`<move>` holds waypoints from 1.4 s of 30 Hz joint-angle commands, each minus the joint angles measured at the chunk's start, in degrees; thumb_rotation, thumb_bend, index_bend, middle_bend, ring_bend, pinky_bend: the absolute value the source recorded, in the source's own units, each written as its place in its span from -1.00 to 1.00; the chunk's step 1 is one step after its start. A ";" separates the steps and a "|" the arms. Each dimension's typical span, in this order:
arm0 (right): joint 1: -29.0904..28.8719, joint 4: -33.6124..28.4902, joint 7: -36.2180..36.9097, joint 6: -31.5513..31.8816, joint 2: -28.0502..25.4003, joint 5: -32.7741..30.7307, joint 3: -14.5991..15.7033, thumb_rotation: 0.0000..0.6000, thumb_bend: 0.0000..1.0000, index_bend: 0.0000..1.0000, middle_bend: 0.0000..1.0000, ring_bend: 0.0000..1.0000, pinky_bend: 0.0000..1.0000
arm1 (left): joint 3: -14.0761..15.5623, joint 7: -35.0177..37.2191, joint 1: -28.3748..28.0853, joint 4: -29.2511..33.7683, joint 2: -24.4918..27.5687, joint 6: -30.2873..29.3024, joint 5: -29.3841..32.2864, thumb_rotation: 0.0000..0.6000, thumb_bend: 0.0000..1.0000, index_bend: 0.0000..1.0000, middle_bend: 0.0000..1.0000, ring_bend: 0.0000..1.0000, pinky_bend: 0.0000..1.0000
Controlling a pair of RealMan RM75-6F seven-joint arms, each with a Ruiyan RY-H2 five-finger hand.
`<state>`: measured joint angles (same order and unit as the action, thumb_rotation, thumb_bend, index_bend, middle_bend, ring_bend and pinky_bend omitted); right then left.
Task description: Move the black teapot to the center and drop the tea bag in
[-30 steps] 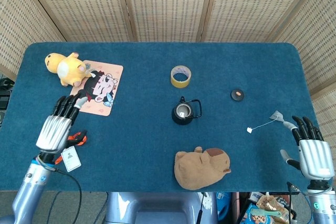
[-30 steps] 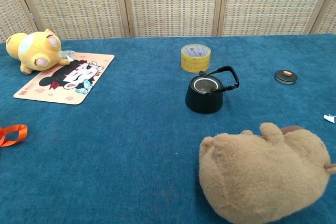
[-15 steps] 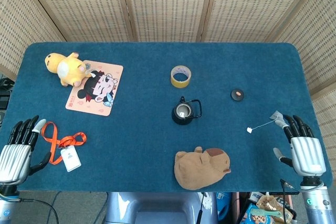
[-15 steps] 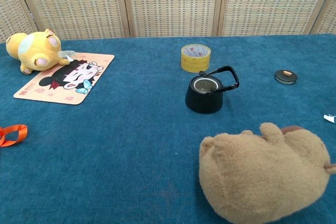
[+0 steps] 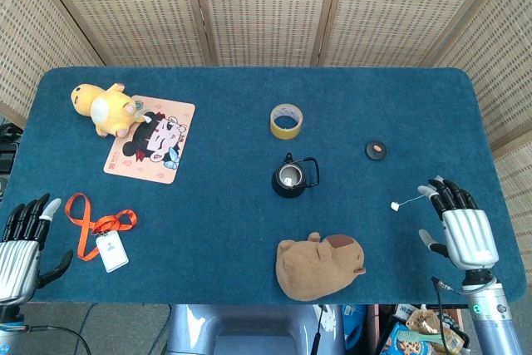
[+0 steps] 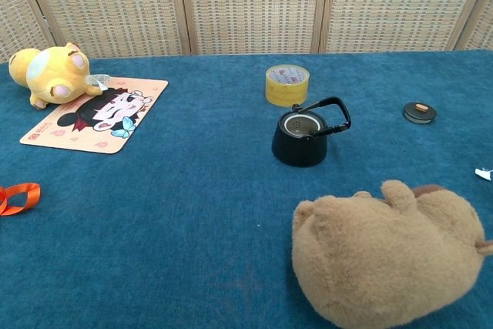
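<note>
The small black round teapot [image 5: 289, 179] with its looped handle is seen at the middle of the blue bench [image 5: 233, 230]. The white paper tea bag's tag [image 5: 396, 205] lies right of it, its string running to the right robot hand [image 5: 462, 229], whose fingers are spread over the bag. The left robot hand [image 5: 20, 243] is held spread and empty at the near left edge.

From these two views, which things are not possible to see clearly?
- Tea bag: in the head view the right hand covers it; only its string and tag show.
- Whether that hand already grips it: cannot tell.
- Inside of the black teapot: too small in both views.
- Both hands: outside the chest view.
- Left hand: cut by the head view's edge.
</note>
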<state>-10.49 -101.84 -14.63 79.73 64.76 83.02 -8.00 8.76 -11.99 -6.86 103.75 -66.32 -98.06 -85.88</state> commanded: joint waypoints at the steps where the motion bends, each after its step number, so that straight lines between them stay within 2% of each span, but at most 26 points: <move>1: -2.13 -0.03 0.64 -2.56 -0.43 -0.62 -1.05 1.00 -0.23 -0.48 -0.31 -0.49 -0.31 | -0.48 0.16 0.35 0.23 0.31 0.41 -0.11 1.00 -0.32 -1.00 -1.00 -1.00 -1.00; 4: -4.90 0.55 2.19 -6.25 -1.01 -1.83 -2.44 1.00 -0.24 -0.42 -0.15 -0.30 -0.06 | -1.11 0.12 0.69 0.65 0.94 0.69 -0.55 1.00 -0.32 -1.00 -1.00 -1.00 -1.00; 6: -6.66 1.24 2.83 -8.54 -1.17 -2.54 -3.22 1.00 -0.24 -0.33 -0.02 -0.10 0.23 | -1.52 0.03 0.81 1.03 1.41 0.84 -0.73 1.00 -0.32 -1.00 -1.00 -1.00 -1.00; 8: -8.70 2.64 3.66 -11.07 -0.95 -3.26 -4.02 1.00 -0.23 -0.26 0.09 0.08 0.42 | -2.01 0.06 0.98 1.57 2.07 0.96 -0.91 1.00 -0.32 -1.00 -1.00 -1.00 -1.00; 15: -14.28 8.63 5.52 -18.99 0.75 -5.98 -4.94 1.00 -0.24 -0.09 0.47 0.56 0.69 | -3.92 -0.48 1.34 3.04 4.25 0.97 -1.28 1.00 -0.32 -1.00 -1.00 -1.00 -1.00; 18: -15.84 11.31 5.66 -21.07 1.88 -6.96 -4.80 1.00 -0.24 -0.06 0.57 0.68 0.79 | -4.73 -0.58 1.35 3.42 4.75 1.37 -1.39 1.00 -0.32 -1.00 -1.00 -1.00 -1.00; 27: -18.09 18.52 4.56 -24.32 4.73 -8.31 -3.05 1.00 -0.24 -0.05 0.75 0.91 0.92 | -6.00 -0.30 1.47 3.63 5.16 3.35 -0.99 1.00 -0.32 -1.00 -1.00 -1.00 -1.00; 37: -19.26 25.10 3.14 -27.23 8.11 -9.25 -0.19 1.00 -0.22 0.01 0.83 0.98 0.98 | -7.01 0.42 2.16 2.99 4.91 4.66 -0.78 1.00 -0.32 -1.00 -1.00 -1.00 -1.00; 42: -19.83 27.71 2.74 -28.75 10.01 -10.03 0.74 1.00 -0.15 0.04 0.83 0.98 0.98 | -7.45 0.71 2.45 2.65 4.81 5.19 -0.53 1.00 -0.32 -1.00 -1.00 -1.00 -1.00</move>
<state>-30.10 -74.69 -11.72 51.39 74.27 73.26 -7.55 1.36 -11.34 -4.45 106.44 -61.51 -92.93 -86.47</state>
